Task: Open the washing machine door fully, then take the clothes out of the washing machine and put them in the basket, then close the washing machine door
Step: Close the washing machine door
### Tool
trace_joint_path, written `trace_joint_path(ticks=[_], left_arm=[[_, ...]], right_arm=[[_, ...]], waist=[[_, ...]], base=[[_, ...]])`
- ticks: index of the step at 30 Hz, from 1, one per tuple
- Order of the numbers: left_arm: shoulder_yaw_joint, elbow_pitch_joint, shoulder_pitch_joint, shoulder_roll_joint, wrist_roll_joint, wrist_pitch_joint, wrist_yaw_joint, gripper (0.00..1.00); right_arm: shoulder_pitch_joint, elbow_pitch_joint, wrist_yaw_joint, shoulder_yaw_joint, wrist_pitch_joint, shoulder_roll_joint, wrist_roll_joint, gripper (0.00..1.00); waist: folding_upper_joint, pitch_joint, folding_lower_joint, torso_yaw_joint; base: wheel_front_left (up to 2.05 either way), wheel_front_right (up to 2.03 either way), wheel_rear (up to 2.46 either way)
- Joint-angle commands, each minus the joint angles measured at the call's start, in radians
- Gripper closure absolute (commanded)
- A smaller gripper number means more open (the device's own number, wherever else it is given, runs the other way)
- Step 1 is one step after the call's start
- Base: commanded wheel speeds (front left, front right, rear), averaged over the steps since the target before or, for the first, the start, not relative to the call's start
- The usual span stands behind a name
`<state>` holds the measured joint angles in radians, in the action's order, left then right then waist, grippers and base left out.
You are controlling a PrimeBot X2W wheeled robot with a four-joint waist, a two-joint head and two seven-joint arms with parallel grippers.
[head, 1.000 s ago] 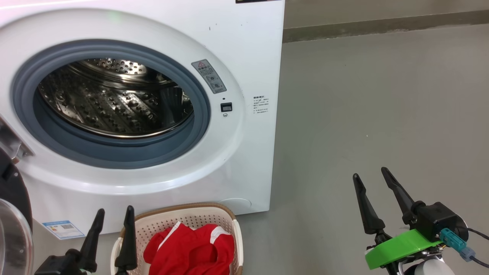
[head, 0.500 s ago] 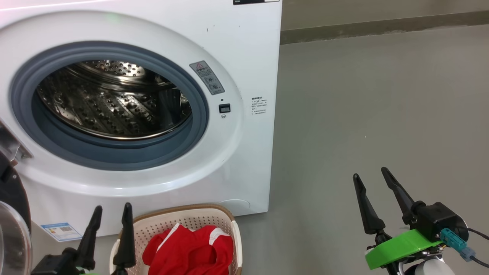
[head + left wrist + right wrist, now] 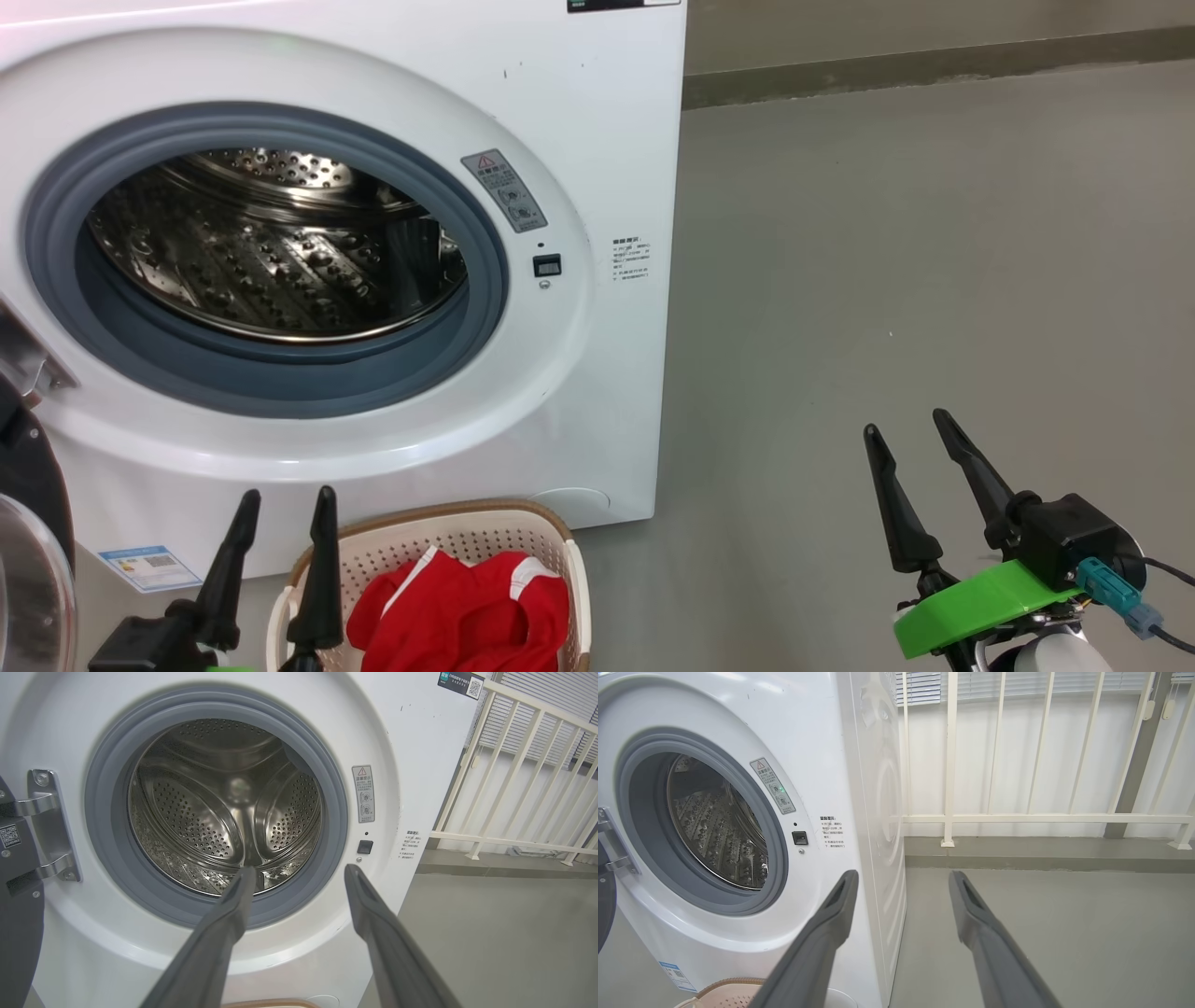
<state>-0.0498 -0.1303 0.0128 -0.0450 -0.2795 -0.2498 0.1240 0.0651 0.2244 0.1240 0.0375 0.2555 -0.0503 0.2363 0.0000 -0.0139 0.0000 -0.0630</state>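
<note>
The white washing machine stands with its steel drum exposed and no fabric visible inside. The washing machine door is swung out at the far left, showing its black rim and glass. The basket sits on the floor in front of the machine, with the red-and-white clothes lying in it. My left gripper is open and empty just left of the basket; in the left wrist view it points at the drum. My right gripper is open and empty over the floor to the right.
Grey floor spreads to the right of the machine. A white railing and a low kerb run behind it. The door's metal hinge sits at the left of the opening. A small blue label marks the machine's lower corner.
My left gripper has risen a little beside the basket. The head camera has drifted slightly, shifting the machine leftwards in view. The right gripper has stayed put.
</note>
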Motion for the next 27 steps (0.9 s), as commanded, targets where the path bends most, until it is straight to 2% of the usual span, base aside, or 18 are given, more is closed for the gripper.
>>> trace_joint_path(ticks=[1,12,27], left_arm=[[-0.028,0.031,0.006,-0.01,0.008,-0.012,0.005,0.0],[-0.043,0.02,0.005,-0.009,0.021,-0.012,0.006,0.0],[-0.054,0.031,0.007,-0.007,0.026,-0.012,0.006,0.0]], right_arm=[[0.022,-0.022,0.007,0.015,0.006,0.0,-0.003,0.0],[0.02,-0.021,0.007,0.015,0.006,0.0,-0.002,0.0],[0.017,-0.018,0.007,0.021,0.006,0.0,-0.003,0.0]], waist=[[0.0,0.0,0.0,0.0],[0.0,-0.004,0.0,-0.002],[0.0,-0.01,0.0,0.001]], base=[[0.0,0.0,0.0],[-0.35,0.35,0.0],[-1.59,1.59,0.0]])
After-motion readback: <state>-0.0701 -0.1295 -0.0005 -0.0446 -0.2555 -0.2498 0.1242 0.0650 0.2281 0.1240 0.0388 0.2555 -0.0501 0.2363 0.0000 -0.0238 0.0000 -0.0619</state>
